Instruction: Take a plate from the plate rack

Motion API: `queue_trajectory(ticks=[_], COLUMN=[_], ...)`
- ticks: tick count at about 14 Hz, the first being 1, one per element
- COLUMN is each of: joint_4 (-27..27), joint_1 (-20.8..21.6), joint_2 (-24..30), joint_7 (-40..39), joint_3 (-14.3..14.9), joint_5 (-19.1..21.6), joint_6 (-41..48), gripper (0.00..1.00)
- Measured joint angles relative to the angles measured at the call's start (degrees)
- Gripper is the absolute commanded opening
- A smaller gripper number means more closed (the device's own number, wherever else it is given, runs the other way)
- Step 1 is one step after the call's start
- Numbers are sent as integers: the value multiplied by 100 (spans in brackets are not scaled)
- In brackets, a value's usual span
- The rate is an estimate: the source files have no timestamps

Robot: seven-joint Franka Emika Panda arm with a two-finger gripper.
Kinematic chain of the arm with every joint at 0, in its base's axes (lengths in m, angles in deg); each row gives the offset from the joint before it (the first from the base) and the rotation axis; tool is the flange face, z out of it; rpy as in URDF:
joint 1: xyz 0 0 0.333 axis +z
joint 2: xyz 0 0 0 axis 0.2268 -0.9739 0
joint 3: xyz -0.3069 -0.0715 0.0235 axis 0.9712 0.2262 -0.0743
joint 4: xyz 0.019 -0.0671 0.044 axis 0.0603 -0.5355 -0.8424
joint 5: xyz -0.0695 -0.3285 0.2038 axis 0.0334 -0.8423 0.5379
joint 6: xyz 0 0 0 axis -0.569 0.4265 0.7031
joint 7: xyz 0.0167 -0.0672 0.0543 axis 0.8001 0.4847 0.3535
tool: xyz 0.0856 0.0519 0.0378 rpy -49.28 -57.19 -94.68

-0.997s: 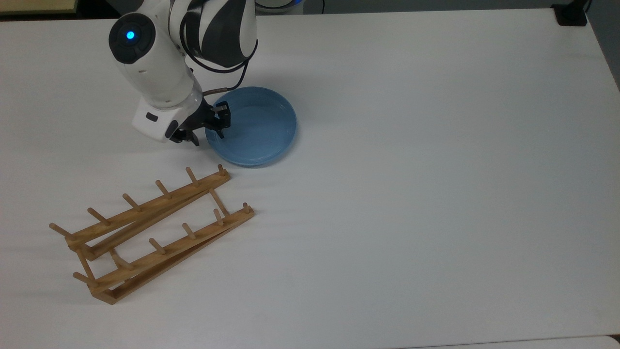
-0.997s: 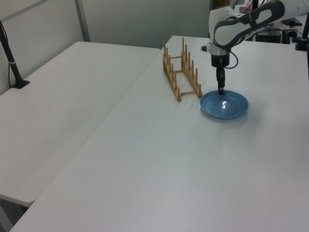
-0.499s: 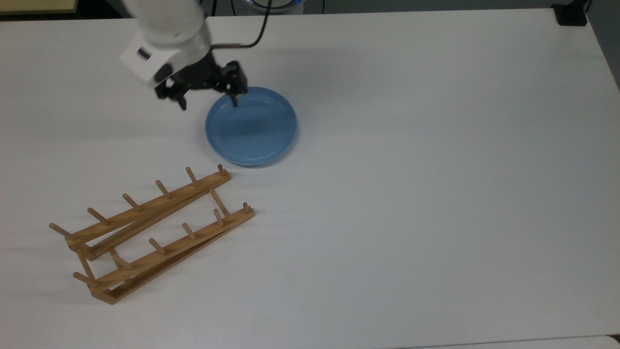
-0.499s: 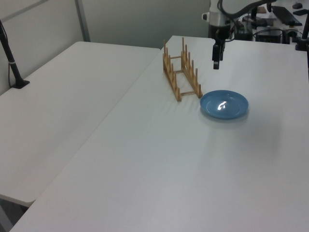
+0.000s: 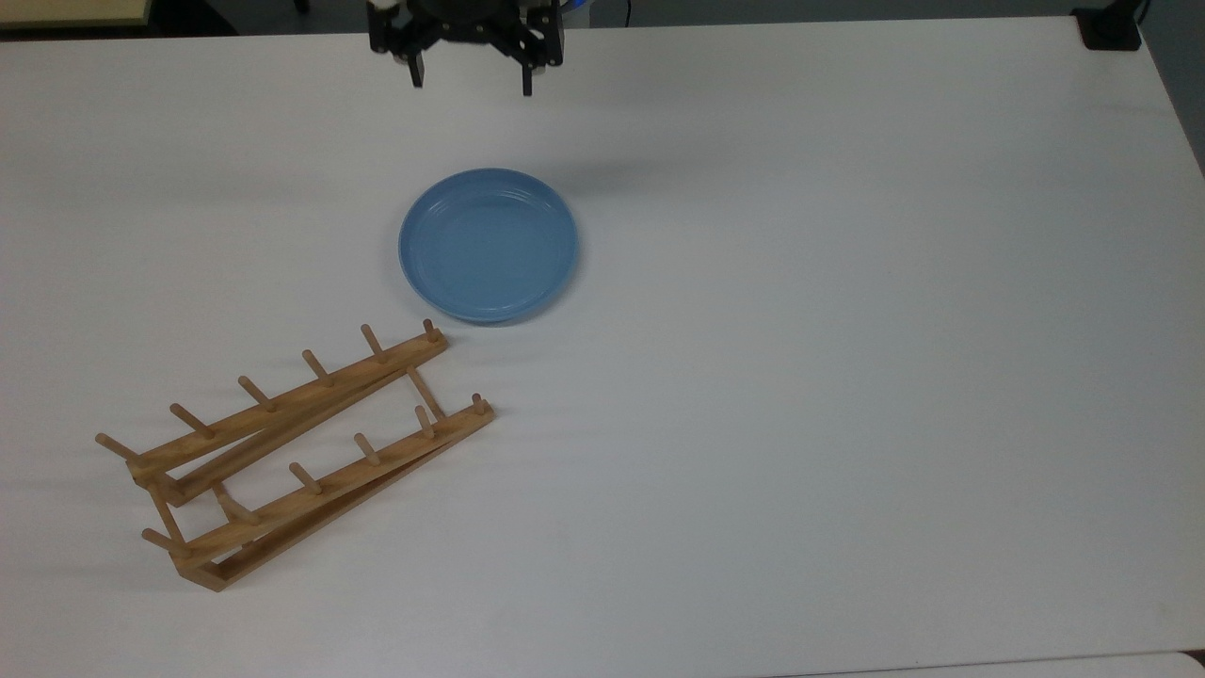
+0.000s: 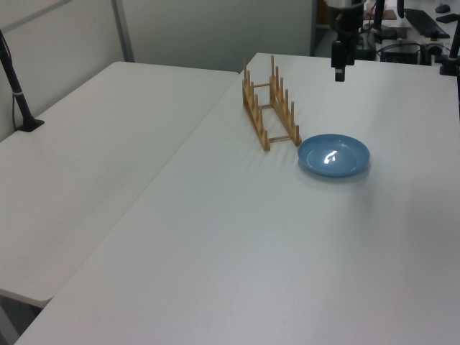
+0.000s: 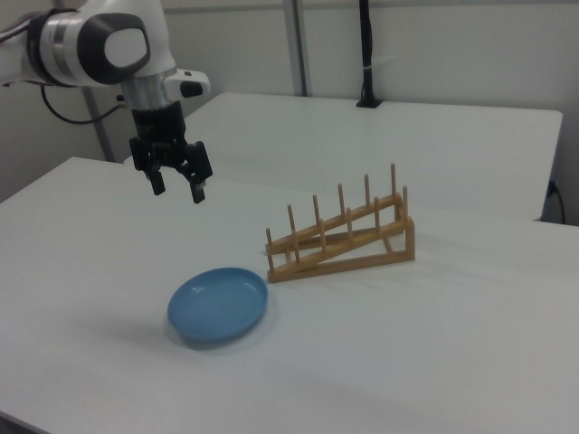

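With the plate (image 5: 488, 245) lying flat on the table (image 5: 847, 330), just off the plate rack (image 5: 292, 452) at its 1 o'clock in the top view, the picking step is judged done. The gripper (image 5: 468, 80) is held wide open and empty above the table at the plate's 12 o'clock, so no further grasp seems called for.

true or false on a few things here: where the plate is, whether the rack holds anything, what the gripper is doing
1. The plate lies flat on the table. True.
2. The plate stands between the pegs of the plate rack. False: the rack's slots hold nothing, and the plate lies on the table just off one end of the rack.
3. The gripper is open and holds nothing. True.
4. The gripper grips the plate's rim. False: it hangs in the air, apart from the plate.
5. The plate is red. False: it is light blue.
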State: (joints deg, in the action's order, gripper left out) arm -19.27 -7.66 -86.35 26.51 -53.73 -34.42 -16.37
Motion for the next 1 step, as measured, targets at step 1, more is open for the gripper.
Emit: queue_trajectory(ticks=[1], joint_4=[-5], joint_1=[-13], joint_2=[23], joint_7=[89], joint_3=[-14], joint_5=[0], joint_6=[7], gripper=[100])
